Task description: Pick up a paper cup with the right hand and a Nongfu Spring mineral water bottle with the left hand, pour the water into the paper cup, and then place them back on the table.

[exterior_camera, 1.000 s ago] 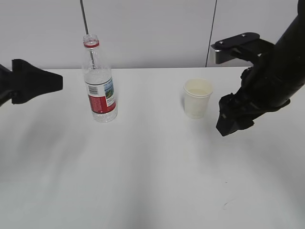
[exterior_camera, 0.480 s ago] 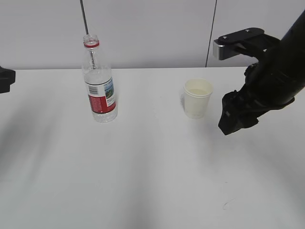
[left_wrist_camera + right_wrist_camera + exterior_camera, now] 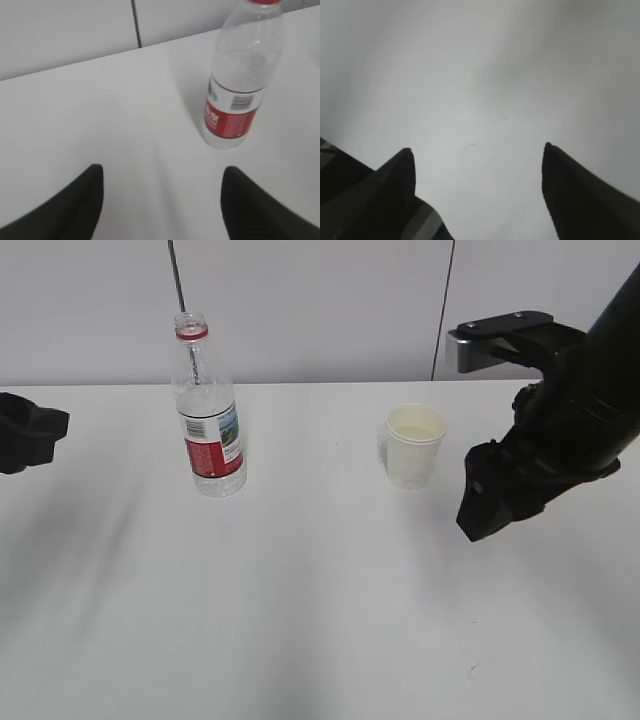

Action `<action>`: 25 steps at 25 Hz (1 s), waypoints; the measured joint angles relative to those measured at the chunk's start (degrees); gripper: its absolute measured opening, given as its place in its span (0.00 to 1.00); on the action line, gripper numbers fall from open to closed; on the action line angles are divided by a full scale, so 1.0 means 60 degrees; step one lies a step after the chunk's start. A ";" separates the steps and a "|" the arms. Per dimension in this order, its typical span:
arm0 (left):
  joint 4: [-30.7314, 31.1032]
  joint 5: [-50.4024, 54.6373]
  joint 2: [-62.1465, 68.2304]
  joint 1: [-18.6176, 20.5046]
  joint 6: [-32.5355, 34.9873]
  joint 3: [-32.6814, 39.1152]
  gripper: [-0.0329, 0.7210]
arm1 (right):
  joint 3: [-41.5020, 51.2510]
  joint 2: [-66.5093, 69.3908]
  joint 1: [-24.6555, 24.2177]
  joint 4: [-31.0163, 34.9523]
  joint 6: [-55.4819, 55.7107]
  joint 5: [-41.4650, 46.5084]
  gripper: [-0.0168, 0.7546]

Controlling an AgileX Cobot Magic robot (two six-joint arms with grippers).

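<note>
The Nongfu Spring bottle point(image 3: 208, 410) stands upright and uncapped on the white table point(image 3: 300, 590), left of centre. It also shows at the upper right of the left wrist view point(image 3: 239, 85). The paper cup point(image 3: 414, 445) stands upright to its right. My left gripper point(image 3: 35, 435) is at the far left edge, well clear of the bottle; in the left wrist view point(image 3: 162, 172) its jaws are open and empty. My right gripper point(image 3: 490, 505) hangs just right of the cup, apart from it; in the right wrist view point(image 3: 477, 152) it is open over bare table.
A grey wall runs behind the table's far edge, with a thin dark rod point(image 3: 178, 280) behind the bottle and a dark seam point(image 3: 445, 300) to the right. A small scuff mark point(image 3: 472, 672) lies at the front right.
The left gripper drew back to the left edge, then came slightly back into view. The right gripper shifted a little. Bottle and cup have not moved.
</note>
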 joint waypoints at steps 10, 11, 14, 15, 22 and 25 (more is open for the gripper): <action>0.0000 -0.1338 -0.1975 -0.0034 0.0000 0.0000 0.63 | 0.0000 -0.1975 0.0000 -0.0211 -0.0032 0.1023 0.78; 0.0000 -0.1363 -0.2112 -0.0034 0.0000 0.0000 0.63 | 0.0018 -0.2220 0.0000 -0.0211 -0.0032 0.1047 0.78; 0.0009 -0.1401 -0.2279 -0.0034 -0.0038 0.0000 0.63 | 0.0312 -0.3221 0.0000 -0.0211 -0.0032 0.1111 0.78; 0.0009 -0.1433 -0.2278 -0.0034 -0.0071 0.0000 0.63 | 0.0438 -0.3530 0.0000 -0.0229 -0.0013 0.1178 0.78; 0.0037 -0.2332 -0.2278 -0.0034 -0.0512 0.0008 0.62 | 0.1810 -0.6236 0.0000 -0.0553 0.0646 0.1290 0.78; 0.0037 -0.2532 -0.2278 -0.0034 -0.0739 0.0008 0.62 | 0.2619 -0.7333 0.0000 -0.0871 0.1008 0.1441 0.78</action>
